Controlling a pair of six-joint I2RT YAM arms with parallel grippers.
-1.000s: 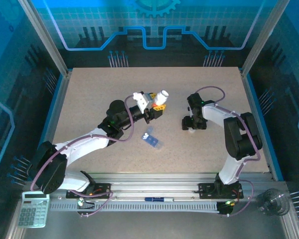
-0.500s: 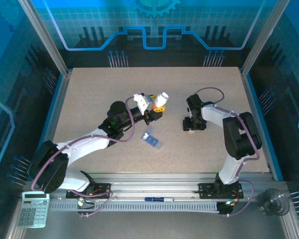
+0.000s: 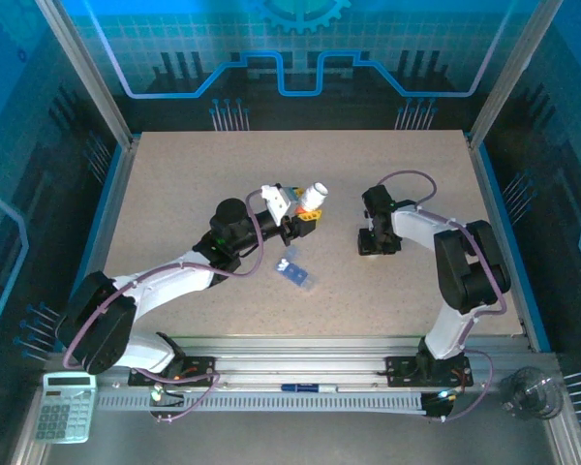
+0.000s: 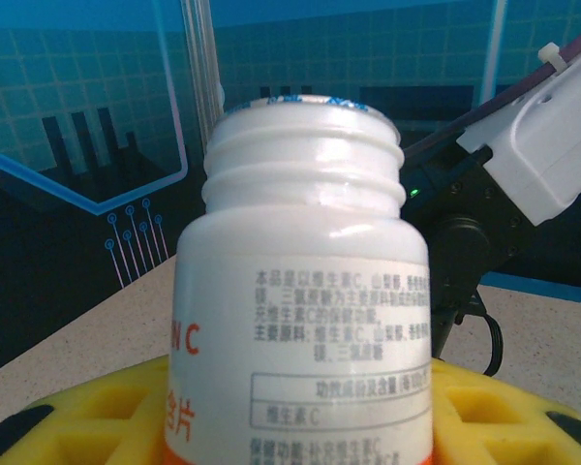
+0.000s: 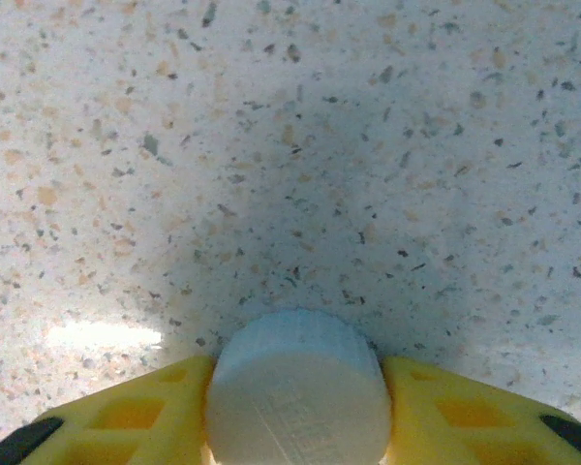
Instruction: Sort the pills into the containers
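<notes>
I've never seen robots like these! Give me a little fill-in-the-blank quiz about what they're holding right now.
1. The left claw holds the uncapped bottle, whose body is mostly ____.
2. The right claw grips the bottle's round cap between fingers coloured ____.
3. The pill box lying on the table is made of translucent ____ plastic.

Missing words: white; yellow; blue.

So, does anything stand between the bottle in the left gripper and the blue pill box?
Nothing visible does. Only bare table lies between the open bottle in the left gripper and the pill box. The right gripper, shut on the cap, is off to the side.
</notes>
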